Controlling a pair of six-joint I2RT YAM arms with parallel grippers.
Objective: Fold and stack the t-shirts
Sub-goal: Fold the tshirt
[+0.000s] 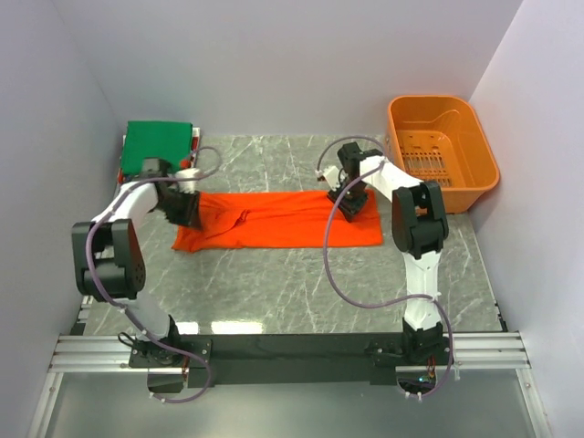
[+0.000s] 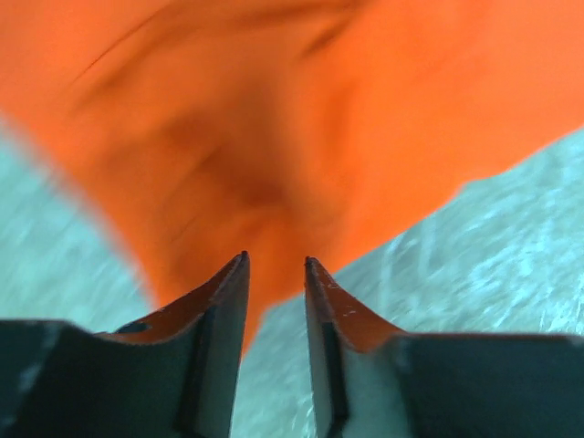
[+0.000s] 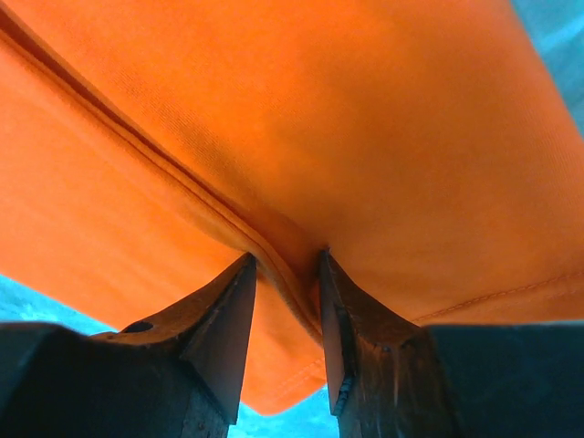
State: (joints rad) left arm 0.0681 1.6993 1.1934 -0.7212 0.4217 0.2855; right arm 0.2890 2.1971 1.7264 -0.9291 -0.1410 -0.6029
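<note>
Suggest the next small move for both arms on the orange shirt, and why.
Probably keep the right hand's pinch and lower the left hand to grip the shirt's left end. The orange shirt lies as a flat band; the right hand pinches a seam fold at one end, the left hand sits at the other, still empty. A grip at each end should allow an even lift.

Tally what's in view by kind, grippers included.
Orange-red t-shirt, spread out: 1
Green folded t-shirt: 1 (thin layers beneath, uncountable)
Orange basket: 1
Grippers: 2, left gripper and right gripper
Total: 5

Seam of orange-red shirt (image 3: 319, 119) between close-set jaws
</note>
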